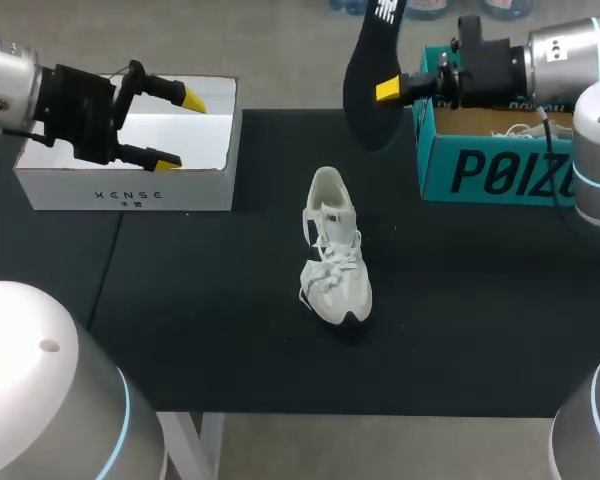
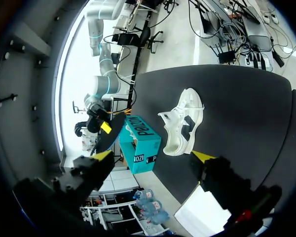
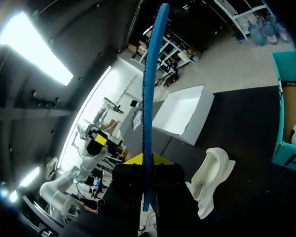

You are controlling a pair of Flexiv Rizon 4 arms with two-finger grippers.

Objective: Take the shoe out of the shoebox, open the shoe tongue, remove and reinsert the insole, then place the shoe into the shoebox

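Head view: right end effector [image 1: 383,90] grips insole [image 1: 367,115], shoe [image 1: 333,250] well apart.

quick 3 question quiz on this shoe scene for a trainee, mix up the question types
1. True or false: the right tool is shut on the insole.
2. The white shoe sits: A) inside a box B) on the black mat C) between a tool's fingers.
3. Fill in: the left tool is ____ (open or shut).
Key: 1 true; 2 B; 3 open.
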